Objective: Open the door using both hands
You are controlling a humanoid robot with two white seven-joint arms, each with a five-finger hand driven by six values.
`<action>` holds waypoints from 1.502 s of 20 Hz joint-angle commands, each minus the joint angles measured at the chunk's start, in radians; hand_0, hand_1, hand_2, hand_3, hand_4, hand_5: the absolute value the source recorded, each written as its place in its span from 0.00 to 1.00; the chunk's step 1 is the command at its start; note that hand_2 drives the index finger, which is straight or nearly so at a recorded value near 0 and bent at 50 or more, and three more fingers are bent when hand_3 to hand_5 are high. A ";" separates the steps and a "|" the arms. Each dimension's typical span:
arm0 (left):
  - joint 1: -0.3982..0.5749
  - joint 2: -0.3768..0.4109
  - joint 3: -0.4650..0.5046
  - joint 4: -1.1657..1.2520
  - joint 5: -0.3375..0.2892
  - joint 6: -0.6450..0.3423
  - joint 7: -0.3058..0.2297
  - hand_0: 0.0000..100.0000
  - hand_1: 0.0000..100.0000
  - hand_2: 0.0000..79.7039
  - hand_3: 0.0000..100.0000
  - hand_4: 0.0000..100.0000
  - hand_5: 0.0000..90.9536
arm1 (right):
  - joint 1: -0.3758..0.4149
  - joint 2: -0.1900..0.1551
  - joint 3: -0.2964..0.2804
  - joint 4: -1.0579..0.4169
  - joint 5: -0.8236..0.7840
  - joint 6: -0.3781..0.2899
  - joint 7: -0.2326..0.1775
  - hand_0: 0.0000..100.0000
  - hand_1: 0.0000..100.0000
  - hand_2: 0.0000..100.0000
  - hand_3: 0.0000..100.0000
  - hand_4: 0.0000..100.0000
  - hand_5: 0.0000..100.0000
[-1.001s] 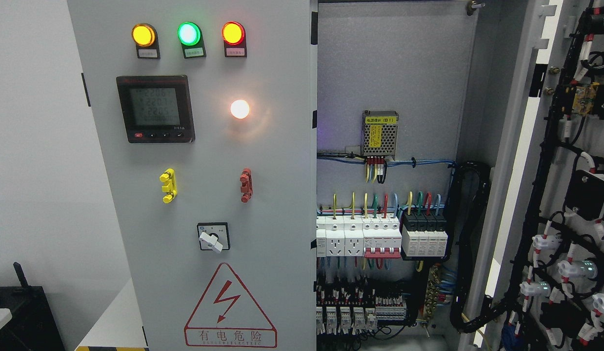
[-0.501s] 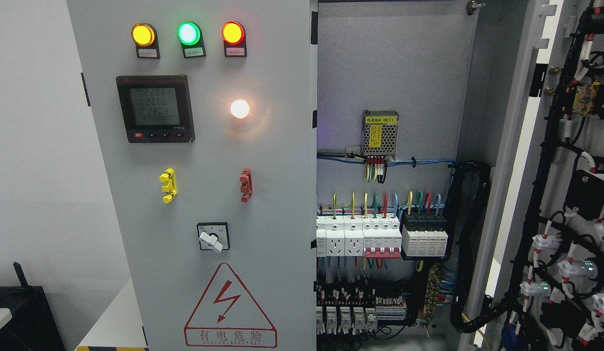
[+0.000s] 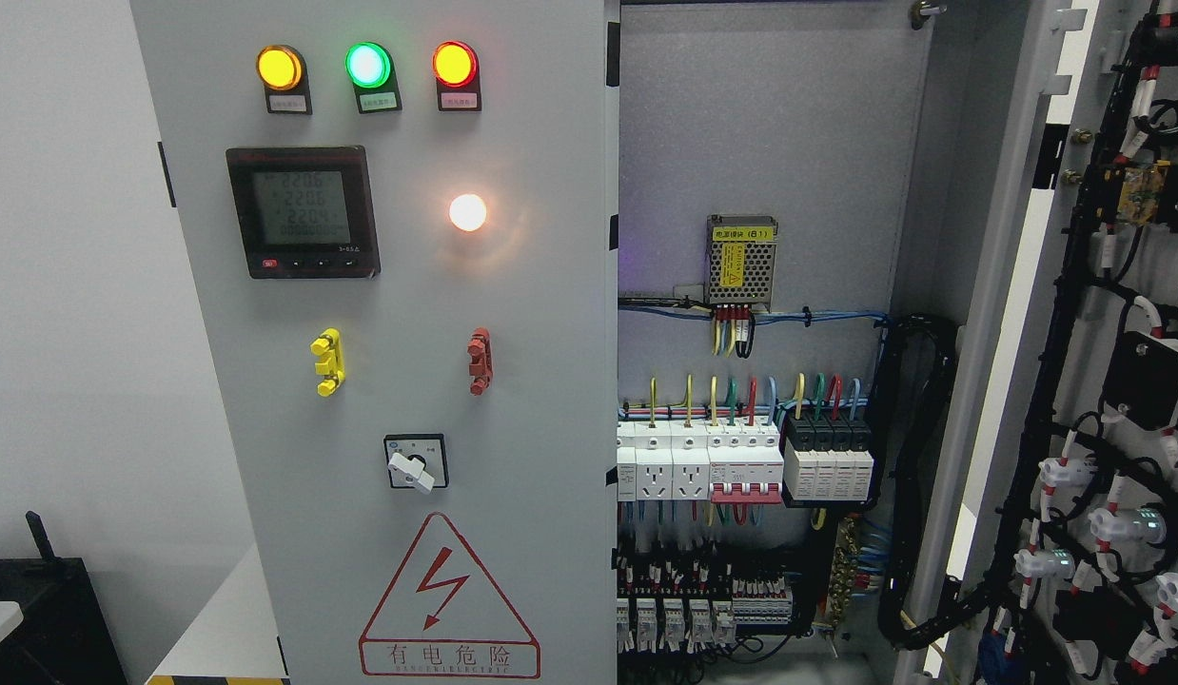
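Head view shows you the right door [image 3: 1112,381] swung wide open at the right edge, its wired inner face toward the camera, while the left door [image 3: 389,342] with its lamps and meter stands shut beside the exposed breakers [image 3: 741,466]. Nothing has shifted since the earlier pictures except the meter [image 3: 302,211] digits flickering, so the opening looks stalled or half finished. Neither hand is visible, so you cannot tell how the fingers are set.
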 commanded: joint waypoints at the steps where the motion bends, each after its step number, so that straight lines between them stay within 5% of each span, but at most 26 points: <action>1: 0.008 0.008 0.000 0.000 0.000 0.001 0.000 0.00 0.00 0.00 0.00 0.04 0.00 | -0.098 -0.017 0.011 0.127 0.002 0.006 0.003 0.00 0.00 0.00 0.00 0.00 0.00; 11: 0.008 0.008 0.000 0.000 0.000 0.001 0.000 0.00 0.00 0.00 0.00 0.04 0.00 | -0.232 -0.023 0.074 0.190 -0.004 0.028 0.004 0.00 0.00 0.00 0.00 0.00 0.00; 30: 0.008 0.008 0.000 0.000 0.000 0.001 0.000 0.00 0.00 0.00 0.00 0.04 0.00 | -0.382 -0.012 0.103 0.151 -0.013 0.098 0.003 0.00 0.00 0.00 0.00 0.00 0.00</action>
